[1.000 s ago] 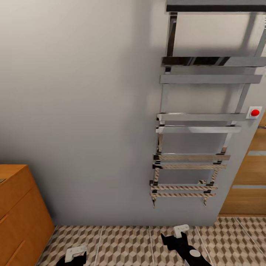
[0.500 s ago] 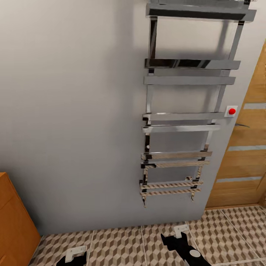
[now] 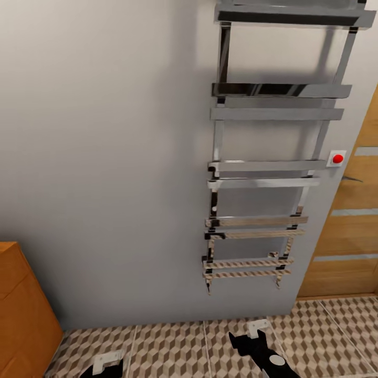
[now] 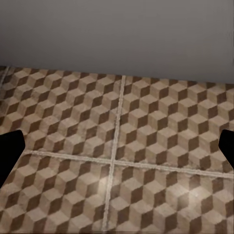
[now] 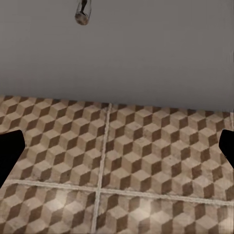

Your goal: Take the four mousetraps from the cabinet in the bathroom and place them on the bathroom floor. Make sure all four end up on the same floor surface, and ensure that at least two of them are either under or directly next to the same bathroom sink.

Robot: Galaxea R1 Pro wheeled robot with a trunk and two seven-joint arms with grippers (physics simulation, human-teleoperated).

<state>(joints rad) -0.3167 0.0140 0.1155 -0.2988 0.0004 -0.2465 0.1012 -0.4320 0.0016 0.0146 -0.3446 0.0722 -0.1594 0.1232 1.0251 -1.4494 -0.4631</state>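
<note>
Both claws, left [image 4: 117, 146] and right [image 5: 117, 146], hang released (empty) over cube-patterned tiled bathroom floor [image 3: 173, 346], beside the orange-brown wooden cabinet [image 3: 23, 310].

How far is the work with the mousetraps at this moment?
Nothing looks done: the bathroom floor in view carries no mousetrap. Nothing is in hand: the left gripper and the right gripper are open over bare tiles. The robot faces the wall with the towel rail; the cabinet stands at its left. All four placements remain.

Head camera high up, faces grey wall [image 3: 105, 157], sees far. Both wrist cameras low, close over bathroom floor [image 4: 117, 161]. All share floor and wall.
</note>
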